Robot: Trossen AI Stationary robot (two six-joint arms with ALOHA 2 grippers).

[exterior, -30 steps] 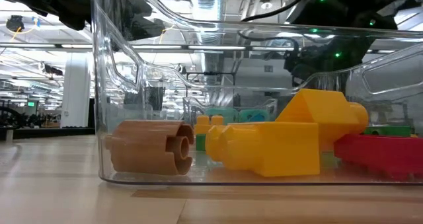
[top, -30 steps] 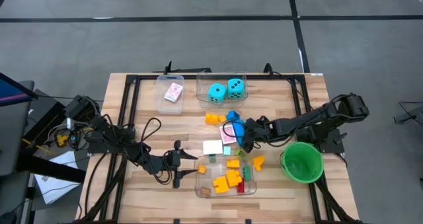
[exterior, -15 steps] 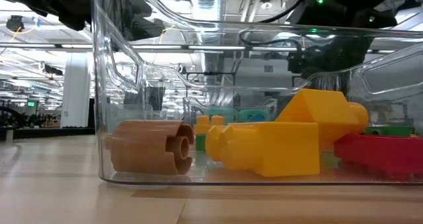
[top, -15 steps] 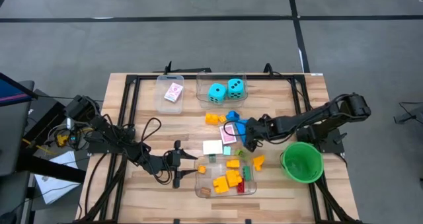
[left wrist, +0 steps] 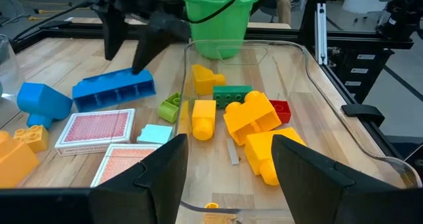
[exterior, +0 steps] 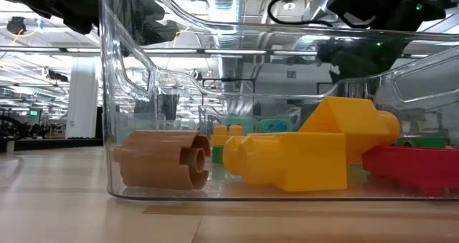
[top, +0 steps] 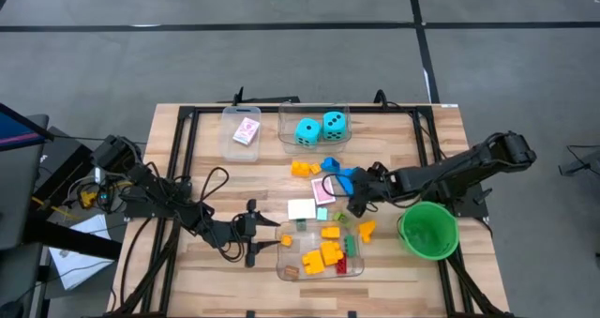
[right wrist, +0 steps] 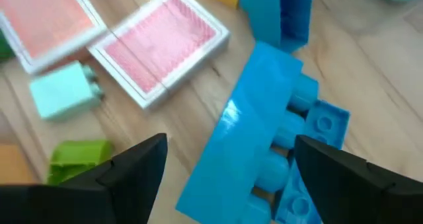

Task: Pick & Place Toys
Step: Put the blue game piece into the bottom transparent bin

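My right gripper (top: 357,198) (right wrist: 230,151) is open low over the table's middle. Its fingers stand on either side of a long blue brick (top: 344,178) (right wrist: 254,145) that lies flat on the wood, with gaps showing on both sides. Beside the brick lie a second blue piece (top: 328,164), pink-backed cards (top: 323,195) (right wrist: 162,45) and an orange brick (top: 302,169). My left gripper (top: 261,235) (left wrist: 228,151) is open and empty at the left end of a clear tub (top: 281,252) holding yellow, red and green bricks.
A green round bucket (top: 428,229) stands right of the tub. At the far edge, one clear tub holds two cyan dice (top: 321,127) and a smaller one holds a card (top: 246,130). A yellow brick (top: 366,229) lies beside the near tub.
My right gripper has drawn back a little toward the table's right edge, still open, and more of the long blue brick shows in front of it. The left arm has kept still.
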